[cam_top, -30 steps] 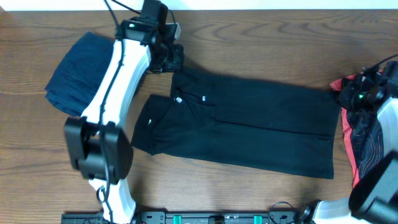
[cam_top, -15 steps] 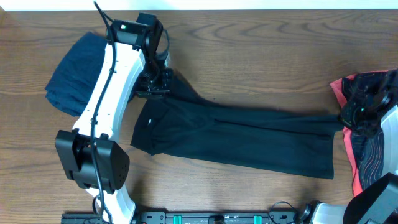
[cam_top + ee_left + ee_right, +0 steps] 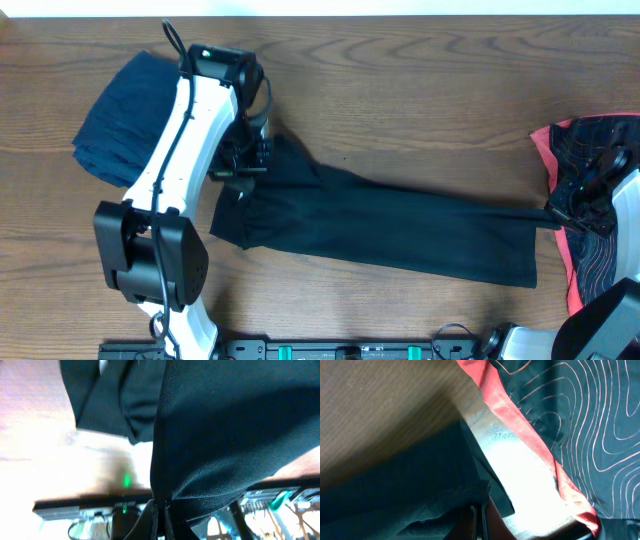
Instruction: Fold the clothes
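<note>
The left gripper (image 3: 245,170) was closed on the black shirt (image 3: 400,230), pinching its upper edge at the shirt's left end; in the left wrist view the dark mesh cloth drew down into a tight gather right at the fingertips. The right gripper (image 3: 553,213) was clamped on the same shirt at the upper corner of its right end, where the cloth bunched between its fingers and pulled out into a small point.

Held between the two, the shirt lay partly on the wooden table (image 3: 420,80), its held edge raised, as a long, narrow band. Its long axis ran left to right, sloping slightly toward the robot at the right end. The left end was wider and rumpled, the right end squarer.

A navy blue garment (image 3: 125,120) sat crumpled beyond the shirt's left end, on the far side of the left arm. A black piece with coral lines and a coral edge (image 3: 590,150) lay just off the shirt's right end.
</note>
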Available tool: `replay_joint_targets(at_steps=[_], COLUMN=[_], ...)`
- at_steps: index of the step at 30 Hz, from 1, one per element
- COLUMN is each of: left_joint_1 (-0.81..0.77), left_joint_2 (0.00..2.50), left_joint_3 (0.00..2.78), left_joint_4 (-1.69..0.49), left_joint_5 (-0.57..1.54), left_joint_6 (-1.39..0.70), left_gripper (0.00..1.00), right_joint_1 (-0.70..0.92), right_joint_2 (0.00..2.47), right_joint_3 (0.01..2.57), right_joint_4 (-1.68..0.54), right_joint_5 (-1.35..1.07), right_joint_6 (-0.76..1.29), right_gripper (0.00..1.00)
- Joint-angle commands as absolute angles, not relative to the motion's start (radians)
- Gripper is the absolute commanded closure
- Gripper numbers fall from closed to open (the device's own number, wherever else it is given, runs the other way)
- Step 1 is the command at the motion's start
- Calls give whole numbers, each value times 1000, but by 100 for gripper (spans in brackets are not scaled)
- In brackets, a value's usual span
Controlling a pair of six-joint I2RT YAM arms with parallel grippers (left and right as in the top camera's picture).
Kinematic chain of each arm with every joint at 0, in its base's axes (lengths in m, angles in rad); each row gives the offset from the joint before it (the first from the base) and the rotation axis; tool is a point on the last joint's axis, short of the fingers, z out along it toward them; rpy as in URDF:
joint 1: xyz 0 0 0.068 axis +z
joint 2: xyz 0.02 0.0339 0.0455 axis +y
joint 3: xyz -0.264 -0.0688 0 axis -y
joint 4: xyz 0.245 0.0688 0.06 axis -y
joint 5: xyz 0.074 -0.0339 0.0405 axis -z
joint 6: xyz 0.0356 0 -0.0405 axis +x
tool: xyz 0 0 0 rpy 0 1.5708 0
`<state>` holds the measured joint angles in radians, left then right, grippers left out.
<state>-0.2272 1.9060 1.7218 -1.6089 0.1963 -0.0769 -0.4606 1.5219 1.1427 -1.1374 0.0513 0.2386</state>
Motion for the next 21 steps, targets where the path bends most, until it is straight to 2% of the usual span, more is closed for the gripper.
replay_joint_targets(at_steps=[1,13,21], left_joint_1=[-228,-228,-228], left_joint_2=[1909,1836,1832], left_joint_3=[1633,1516,1472], left_joint_4=[-1610,-1605,-1519], left_joint_5=[195,194,194], left_joint_6=[-64,-64,-64], left_gripper=[94,94,94], right_joint_1=[-464,-464,-464], right_joint_2=[1512,1512,1512], right_joint_3=[1143,1101,1099], right_joint_4=[-1149,-1145,-1145], right_joint_5=[108,109,109], right_joint_6=[258,259,269], right_gripper=[99,99,99])
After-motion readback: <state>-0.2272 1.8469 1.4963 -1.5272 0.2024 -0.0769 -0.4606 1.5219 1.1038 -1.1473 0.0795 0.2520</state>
